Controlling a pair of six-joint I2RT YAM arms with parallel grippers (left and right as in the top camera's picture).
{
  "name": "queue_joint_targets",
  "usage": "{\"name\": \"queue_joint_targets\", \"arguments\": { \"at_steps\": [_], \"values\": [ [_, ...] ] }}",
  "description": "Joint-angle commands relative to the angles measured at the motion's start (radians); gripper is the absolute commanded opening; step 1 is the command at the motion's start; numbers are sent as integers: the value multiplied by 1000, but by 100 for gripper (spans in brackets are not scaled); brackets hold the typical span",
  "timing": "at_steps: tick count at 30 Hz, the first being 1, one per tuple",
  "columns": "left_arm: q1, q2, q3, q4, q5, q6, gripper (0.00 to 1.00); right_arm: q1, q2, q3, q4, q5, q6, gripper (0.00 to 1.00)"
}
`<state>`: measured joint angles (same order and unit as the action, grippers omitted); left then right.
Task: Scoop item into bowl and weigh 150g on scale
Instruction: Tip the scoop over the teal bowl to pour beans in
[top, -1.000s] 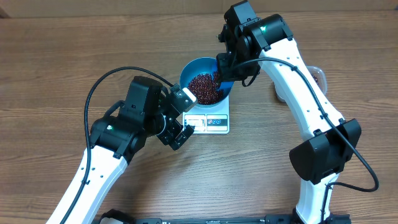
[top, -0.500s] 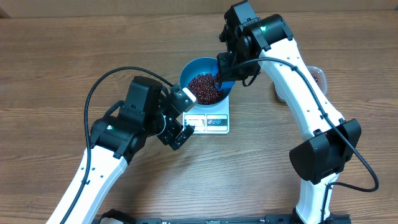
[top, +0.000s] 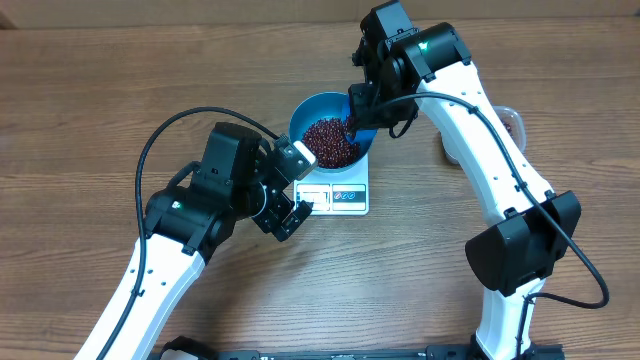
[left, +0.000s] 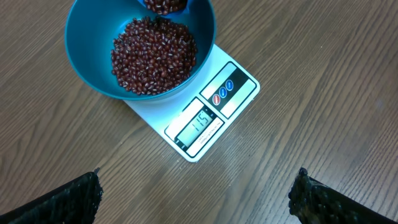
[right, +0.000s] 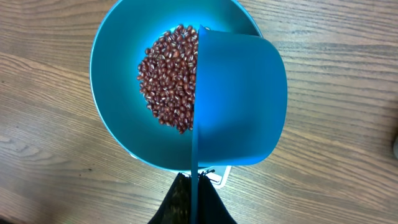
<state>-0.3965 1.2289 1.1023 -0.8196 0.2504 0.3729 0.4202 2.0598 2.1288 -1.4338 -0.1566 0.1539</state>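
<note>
Right tool (right: 193, 202) clamped on scoop (right: 239, 99), tilted over beans (right: 165, 78) in bowl (right: 112, 74) | left tool (left: 196, 199) spread wide, near scale (left: 239, 93)

Scoop (right: 239, 99) across half the bowl (right: 118, 112); open tabletop (top: 100, 100) around the scale (top: 345, 195).

From the right wrist, the back of the scoop (right: 239, 99) hides the right side of the bowl (right: 115, 93) and part of the beans (right: 165, 74) from you. Its handle and the right fingers (right: 179, 200) run off the bottom edge, so you cannot see how they sit on it. From the left wrist, the top edge cuts off the bowl's far rim and nearly all the scoop, and the left fingers (left: 68, 199) show only as dark tips in the bottom corners. Overhead, the display on the scale (top: 340, 195) is too small for you to read, and the clear tub (top: 512, 120) is mostly behind the right arm (top: 488, 138).
</note>
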Motion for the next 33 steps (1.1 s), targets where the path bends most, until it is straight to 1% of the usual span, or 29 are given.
{"name": "queue_joint_targets", "arguments": {
  "at_steps": [1,9,15,25,33],
  "values": [
    [5,0,6,1,1,-7,99,15,-50,34,14,-1,3,4],
    [5,0,6,1,1,-6,99,64,-50,34,17,7,3,4],
    [5,0,6,1,1,-7,100,101,-50,34,11,95,3,4],
    [5,0,6,1,1,-7,99,104,-50,34,12,97,3,4],
    [5,0,6,1,1,-6,100,105,-50,34,11,138,3,4]
  ]
}}
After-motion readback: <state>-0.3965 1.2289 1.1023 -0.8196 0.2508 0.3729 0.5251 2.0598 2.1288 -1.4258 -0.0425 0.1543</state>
